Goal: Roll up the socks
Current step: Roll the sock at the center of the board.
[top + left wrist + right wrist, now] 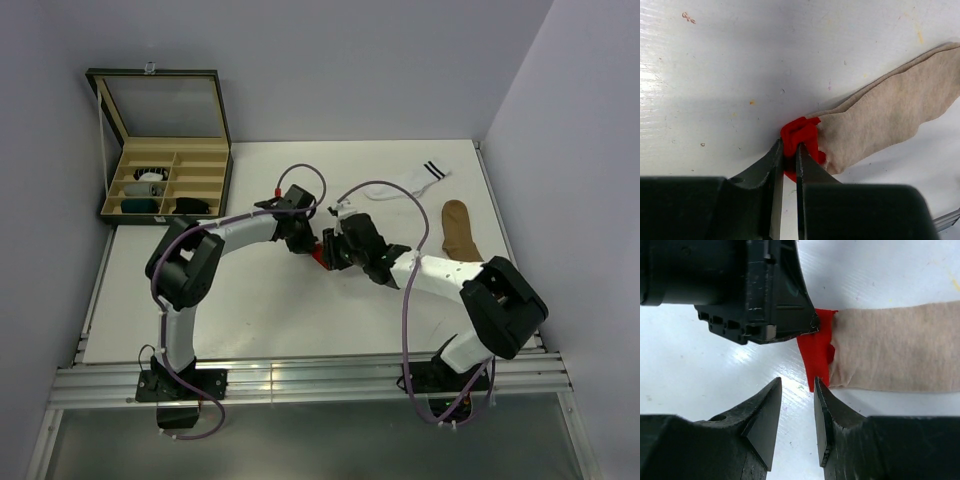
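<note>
My left hand (789,152) clamps the red cuff (802,132) of the beige sock (890,110); my right hand (797,407), parted, seemingly touches it, so I'd turn the cuff over tightly.

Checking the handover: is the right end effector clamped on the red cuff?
No: the right end effector stands open, with the red cuff outside its gap.

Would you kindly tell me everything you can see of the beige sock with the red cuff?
The beige sock looks like soft knit fabric. It lies flat near the middle of the white table. Its red cuff is bunched and pinched between the left fingers, which are shut on it. The right fingers stand open just beside the cuff's lower corner, and I cannot tell whether they touch it.
</note>
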Controlling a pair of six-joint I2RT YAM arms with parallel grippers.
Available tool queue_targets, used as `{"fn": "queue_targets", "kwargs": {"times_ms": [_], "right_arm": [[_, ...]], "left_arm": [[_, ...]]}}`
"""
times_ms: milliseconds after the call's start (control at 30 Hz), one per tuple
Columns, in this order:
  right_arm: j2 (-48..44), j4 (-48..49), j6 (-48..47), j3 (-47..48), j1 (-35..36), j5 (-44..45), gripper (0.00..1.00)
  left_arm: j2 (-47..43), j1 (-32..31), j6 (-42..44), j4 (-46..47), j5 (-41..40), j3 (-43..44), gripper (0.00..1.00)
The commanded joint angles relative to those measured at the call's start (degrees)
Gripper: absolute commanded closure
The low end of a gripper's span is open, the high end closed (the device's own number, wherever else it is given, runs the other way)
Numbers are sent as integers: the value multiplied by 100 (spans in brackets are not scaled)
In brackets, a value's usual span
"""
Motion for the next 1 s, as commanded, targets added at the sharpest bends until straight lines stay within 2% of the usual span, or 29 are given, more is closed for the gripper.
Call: {"fn": "queue_targets", "kwargs": {"times_ms": [0,467,867,900,967], "right_arm": [[50,-155,-547,280,253,959,60],[938,-164,-1013,632,869,1504,61],[1702,-603,-943,905,1177,2224,63],[1755,-699,-882,940,1177,2251,64],[1922,-753,-785,984,1168,2374,71]], "left_arm": [[178,-19,275,-452,-240,121,93],[240,-36,293,-479,-179,191,93],[231,-36,266,-479,-178,227,91],[222,-36,266,-479,-170,227,91],[196,-36,240,-479,-196,218,89]]}}
